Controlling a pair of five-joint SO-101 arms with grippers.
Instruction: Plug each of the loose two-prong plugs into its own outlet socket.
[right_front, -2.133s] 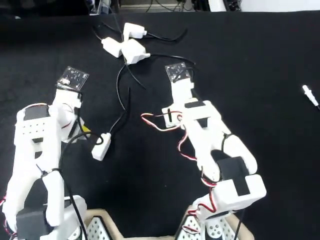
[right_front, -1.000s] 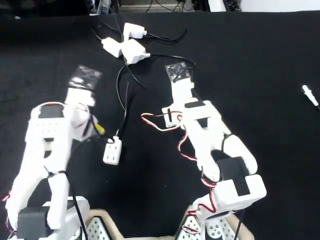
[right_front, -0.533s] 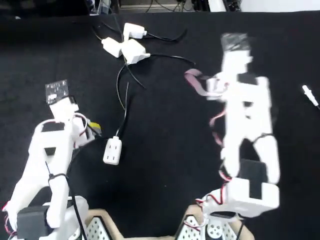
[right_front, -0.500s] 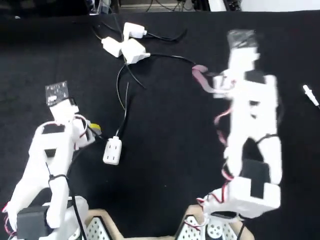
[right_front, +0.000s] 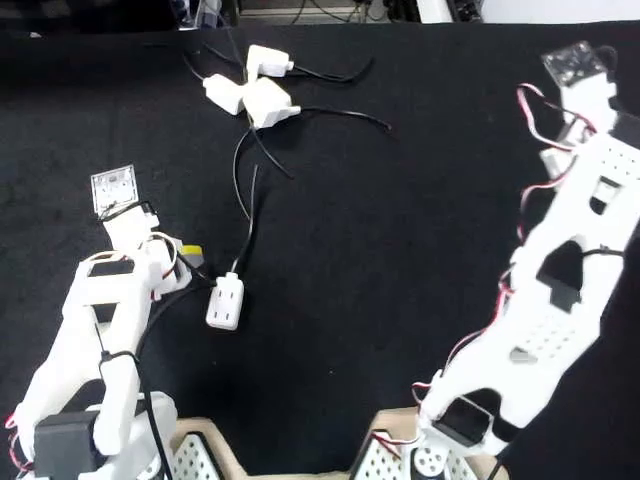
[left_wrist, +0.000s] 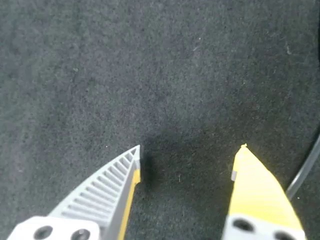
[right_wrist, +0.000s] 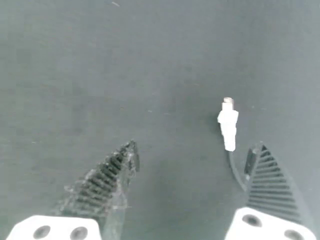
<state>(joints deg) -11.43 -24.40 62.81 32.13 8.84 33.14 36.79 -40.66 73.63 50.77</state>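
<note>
Right claw (right_wrist: 195, 147): spread wide with nothing held, hung well above the black cloth (right_front: 400, 250) at the table's right edge.
Left claw (left_wrist: 190, 150): also spread wide and empty, set over bare cloth with a black cord just past its yellow finger.
White plug (right_wrist: 228, 125): laid flat on the cloth, just beside the tip of the right claw's dark ribbed finger and well off the middle of the gap.
Plug axis: run roughly in line with the fingers, metal tip pointed away from the wrist, dark lead trailed back under that same finger.
Outlet block (right_front: 225, 302): laid flat near the left arm, its own cord (right_front: 247, 215) led away toward a cluster of white cord ends (right_front: 250, 90) at the far side.
Nearer arm: the plug is best taken by the right arm; the outlet block lies well apart from it, beside the left arm.
Next move, as judged: a sideways shift is needed so that the plug body is centred between the fingers before they are brought together.
Risk: the plug may be nudged aside by the near finger if the claw is lowered as it stands.
</note>
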